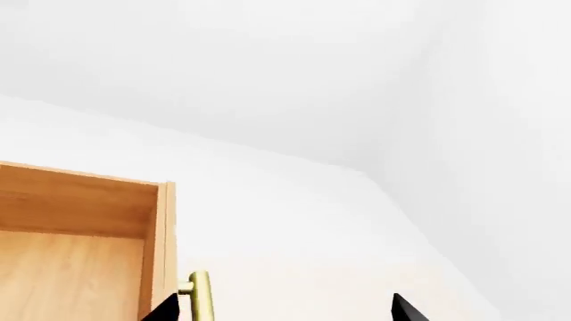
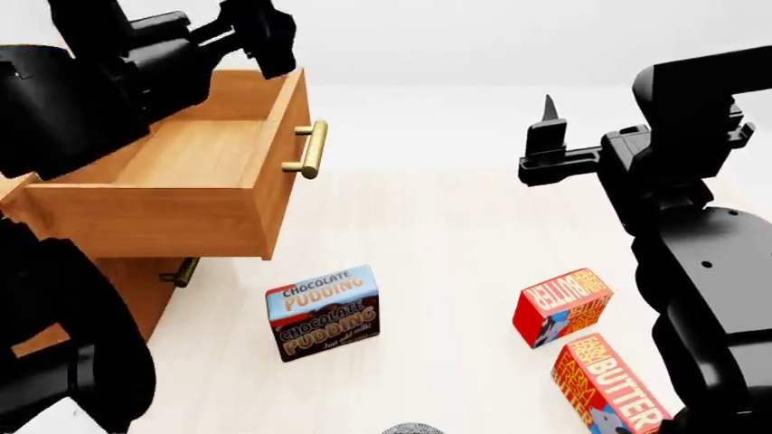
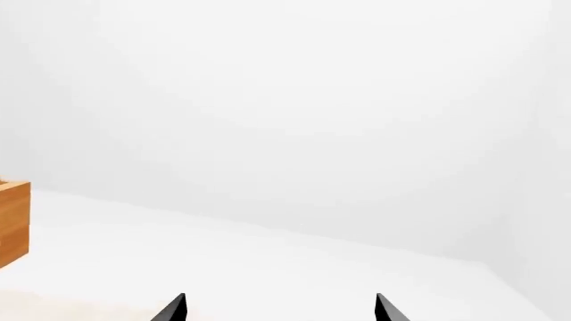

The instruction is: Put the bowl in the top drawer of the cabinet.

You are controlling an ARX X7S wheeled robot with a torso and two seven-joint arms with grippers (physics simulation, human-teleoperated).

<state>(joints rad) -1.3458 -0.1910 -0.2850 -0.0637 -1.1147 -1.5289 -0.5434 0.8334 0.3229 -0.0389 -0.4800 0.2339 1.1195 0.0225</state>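
Observation:
The cabinet [image 2: 121, 294] stands at the left with its top drawer [image 2: 181, 172] pulled out, its inside bare where the left arm does not cover it. The drawer's brass handle [image 2: 306, 149] points toward the floor's middle. My left gripper [image 2: 259, 36] hovers above the drawer's far front corner. In the left wrist view it [image 1: 285, 313] is open, with the handle [image 1: 200, 294] just inside one fingertip [image 1: 165, 310]. My right gripper [image 2: 549, 136] hangs in the air at the right, open and empty [image 3: 279, 311]. A grey rounded sliver [image 2: 414, 428] at the bottom edge looks like the bowl.
A chocolate pudding box [image 2: 324, 312] stands on the floor in front of the cabinet. Two red butter boxes [image 2: 561, 303] [image 2: 607, 384] lie at the right near my right arm. The lower drawer's brass handle [image 2: 183, 271] shows under the open drawer.

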